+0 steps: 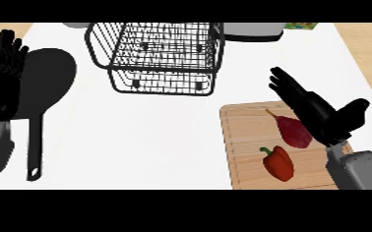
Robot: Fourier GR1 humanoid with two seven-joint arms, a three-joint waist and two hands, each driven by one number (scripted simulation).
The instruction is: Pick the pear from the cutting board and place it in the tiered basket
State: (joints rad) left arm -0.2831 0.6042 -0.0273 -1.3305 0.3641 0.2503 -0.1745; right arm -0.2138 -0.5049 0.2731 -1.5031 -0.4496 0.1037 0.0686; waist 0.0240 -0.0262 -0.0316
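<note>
Down front, our right hand hovers open over the cutting board, fingers straight, just above the pear. Nothing's grabbed yet, so pickup and the trip to the tiered basket remain. Left hand rests open.

Single head view, aimed steeply down at the counter from above. The forearms enter from the sides. The right robot hand appears at the view's right; no mirroring.
</note>
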